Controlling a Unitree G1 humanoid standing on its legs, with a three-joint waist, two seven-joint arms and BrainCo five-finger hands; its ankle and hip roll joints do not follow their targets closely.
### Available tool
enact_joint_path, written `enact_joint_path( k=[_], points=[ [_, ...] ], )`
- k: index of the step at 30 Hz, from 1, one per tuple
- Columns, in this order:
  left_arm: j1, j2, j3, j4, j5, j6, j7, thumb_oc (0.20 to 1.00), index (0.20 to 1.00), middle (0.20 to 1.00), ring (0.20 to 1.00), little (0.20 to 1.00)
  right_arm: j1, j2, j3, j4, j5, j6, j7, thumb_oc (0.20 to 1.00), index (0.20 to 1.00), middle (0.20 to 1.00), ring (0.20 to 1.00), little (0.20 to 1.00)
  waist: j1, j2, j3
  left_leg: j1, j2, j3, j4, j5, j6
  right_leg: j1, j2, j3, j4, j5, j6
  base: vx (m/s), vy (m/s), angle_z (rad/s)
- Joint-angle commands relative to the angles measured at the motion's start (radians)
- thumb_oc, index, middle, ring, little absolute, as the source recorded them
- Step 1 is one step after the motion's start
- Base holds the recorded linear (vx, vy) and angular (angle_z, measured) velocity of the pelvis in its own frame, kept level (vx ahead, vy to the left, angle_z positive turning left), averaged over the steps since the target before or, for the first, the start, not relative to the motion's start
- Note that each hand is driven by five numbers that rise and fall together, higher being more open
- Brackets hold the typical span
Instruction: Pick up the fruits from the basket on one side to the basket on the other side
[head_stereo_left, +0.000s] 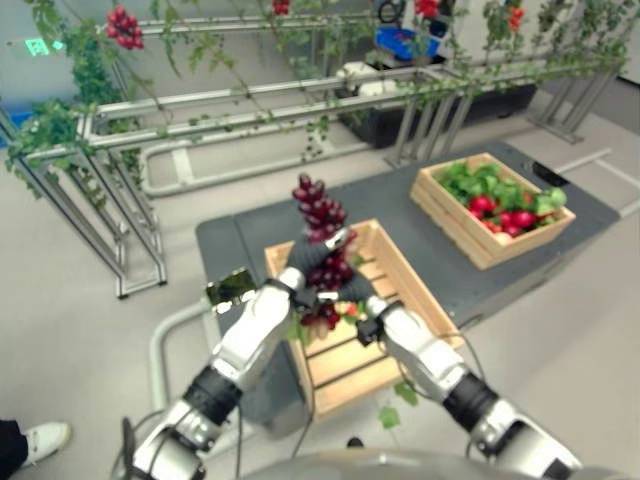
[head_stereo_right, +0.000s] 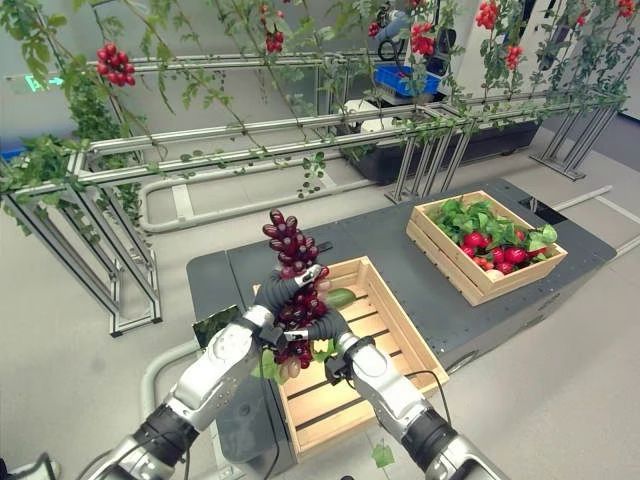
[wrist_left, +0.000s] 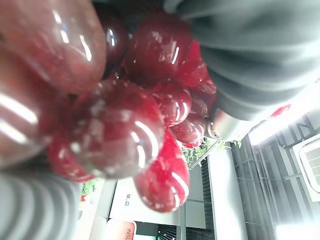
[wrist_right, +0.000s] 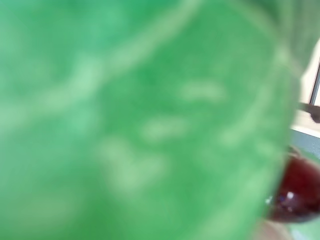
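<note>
Above the near wooden crate (head_stereo_right: 385, 330) at the platform's (head_stereo_right: 420, 270) front edge, we see both hands meet at a bunch of dark red grapes (head_stereo_right: 290, 245). The left hand (head_stereo_right: 285, 290) curls its fingers round the middle of the bunch; the right hand (head_stereo_right: 325, 325) is open just below, a green leaf (wrist_right: 140, 120) pressed against its wrist camera. The far crate (head_stereo_right: 485, 285), near the platform's right end, holds red fruit among leaves.

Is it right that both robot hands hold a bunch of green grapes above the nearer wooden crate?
Not quite: the grapes are dark red, not green, as the right eye view shows. And only the left robot hand holds the bunch above the nearer wooden crate.
</note>
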Motion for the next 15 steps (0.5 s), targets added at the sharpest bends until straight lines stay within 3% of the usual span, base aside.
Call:
enact_joint_path(
  k=[1,2,15],
  points=[
    [-0.123,-0.077,-0.071,-0.016,-0.029,-0.089,-0.016,0.2,0.2,0.2,0.2,0.2,-0.158,0.104,-0.013,0.047,0.003,-0.069,-0.031,0.598,0.598,0.598,0.598,0.598,0.012,-0.009,-0.031,-0.008,-0.047,-0.03,0.021,-0.115,0.038,0.046,-0.003,0.049,0.019,-0.129,0.039,-0.04,-0.004,0.02],
    [-0.124,-0.076,-0.072,-0.015,-0.032,-0.09,-0.016,0.2,0.2,0.2,0.2,0.2,-0.162,0.106,-0.015,0.051,-0.002,-0.069,-0.038,0.2,0.2,0.2,0.2,0.2,0.014,-0.01,-0.031,-0.008,-0.047,-0.03,0.022,-0.114,0.037,0.046,-0.003,0.048,0.019,-0.129,0.039,0.04,-0.001,0.01],
    [-0.114,-0.066,-0.064,-0.016,-0.028,-0.091,-0.003,0.2,0.2,0.2,0.2,0.2,-0.145,0.098,-0.03,0.044,0.001,-0.071,-0.057,0.2,0.2,0.2,0.2,0.2,0.014,-0.011,-0.026,-0.001,-0.046,-0.03,0.019,-0.122,0.039,0.051,-0.001,0.041,0.019,-0.134,0.04,0.0,0.001,0.0]
  ],
)
